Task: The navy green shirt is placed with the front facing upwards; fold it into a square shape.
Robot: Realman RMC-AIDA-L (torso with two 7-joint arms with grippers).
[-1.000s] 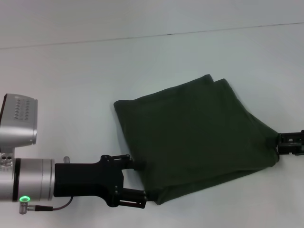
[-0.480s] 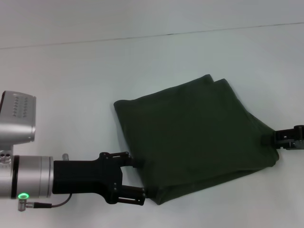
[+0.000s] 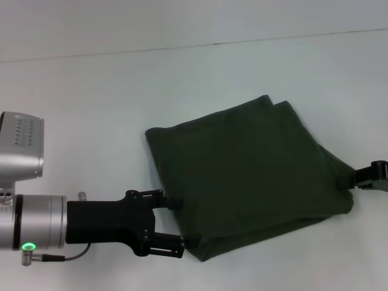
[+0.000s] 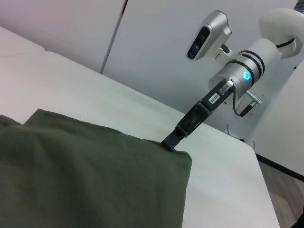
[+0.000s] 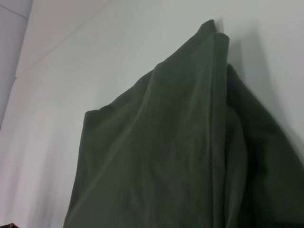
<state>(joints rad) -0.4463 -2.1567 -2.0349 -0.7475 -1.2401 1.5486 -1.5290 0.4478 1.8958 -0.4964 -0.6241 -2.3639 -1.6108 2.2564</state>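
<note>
While the navy green shirt point(image 3: 245, 176), folded into a rough four-sided pad, lies on the white table point(image 3: 91, 103), the left gripper point(image 3: 179, 223) stands wide at its 7 o'clock corner; the right gripper point(image 3: 354, 179) meets its 3 o'clock corner, finger spacing indiscernible.

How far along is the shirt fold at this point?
The navy green shirt already lies folded into a layered, roughly square bundle on the table. The left tool sits open at its near left corner; the right tool is at the right corner, grip unclear. What looks left: letting go, clearing the arms, maybe squaring the skewed edges.
</note>
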